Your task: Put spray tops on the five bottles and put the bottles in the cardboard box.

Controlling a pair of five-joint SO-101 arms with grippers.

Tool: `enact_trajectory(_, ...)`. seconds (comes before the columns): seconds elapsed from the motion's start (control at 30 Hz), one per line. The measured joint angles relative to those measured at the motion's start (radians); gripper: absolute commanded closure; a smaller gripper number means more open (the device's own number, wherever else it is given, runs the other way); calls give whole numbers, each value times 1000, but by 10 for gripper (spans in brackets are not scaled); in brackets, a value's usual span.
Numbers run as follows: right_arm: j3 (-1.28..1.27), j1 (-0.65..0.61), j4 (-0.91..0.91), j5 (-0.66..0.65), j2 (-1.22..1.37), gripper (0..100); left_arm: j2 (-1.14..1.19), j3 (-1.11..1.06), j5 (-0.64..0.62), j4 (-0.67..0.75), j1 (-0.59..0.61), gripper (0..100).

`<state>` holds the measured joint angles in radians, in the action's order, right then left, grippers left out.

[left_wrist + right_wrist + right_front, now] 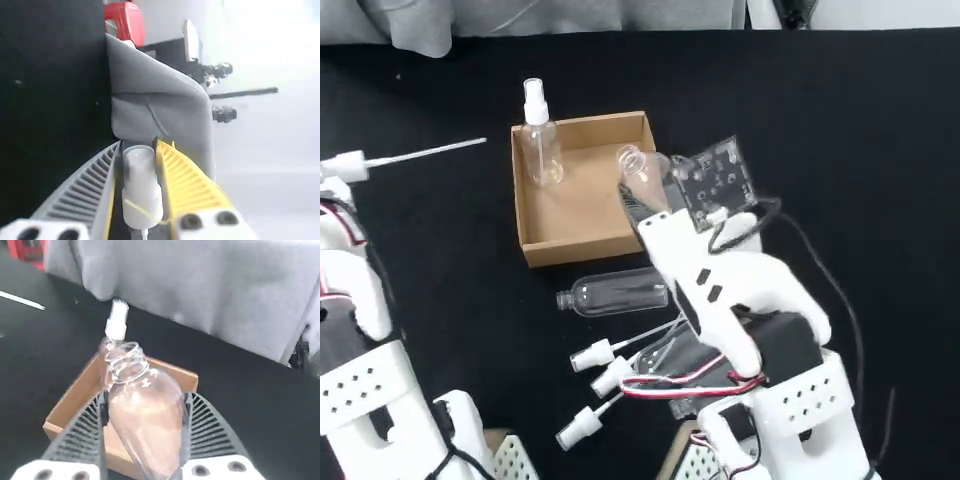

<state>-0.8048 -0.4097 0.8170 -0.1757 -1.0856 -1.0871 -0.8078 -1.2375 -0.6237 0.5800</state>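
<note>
Right arm (730, 290), nearest in the high view, stands at the front edge of the bench (840, 130) and extends toward the cardboard box (575, 248). The right end effector (145, 400) is closed on an uncapped bottle (142, 425), one finger on each side of its body, the open neck tilted up and away. In the high view this bottle (638, 170) is over the box's right-hand wall. Left arm (360, 300) is at the bench's left edge. The left end effector (137, 150) is closed narrowly on a spray top (142, 195), whose dip tube (420, 155) projects out over the bench, well apart from the box. The box sits open near the bench's middle. A capped bottle (538, 145) stands upright in its far left corner. A loose bottle (618, 293), uncapped, lies on its side just in front of the box. Three spray tops (612, 377) lie together on the bench in front of that bottle, beside the right arm. Grey cloth (410, 25) runs along the far edge.
</note>
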Motion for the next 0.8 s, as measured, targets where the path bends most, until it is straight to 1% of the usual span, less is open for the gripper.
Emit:
enact_trajectory(0.13, -48, -8, -11, 0, -21, 977, -46, -6, -6, 0, -43, 971)
enact_trajectory(0.27, -78, -34, -18, -14, -31, 977, -112, -61, -6, 0, -78, 971)
enact_trajectory(0.4, -107, -77, -18, -52, -31, 977, -201, -106, -6, 0, -87, 971)
enact_trajectory(0.5, -110, -86, -20, -58, -31, 977, -275, -141, -6, 0, -91, 970)
enact_trajectory(0.6, -115, -94, -23, -60, -31, 977, -330, -172, -6, 0, -124, 970)
enact_trajectory(0.8, -207, -95, -107, -78, -31, 977, -390, -221, 25, 0, -199, 970)
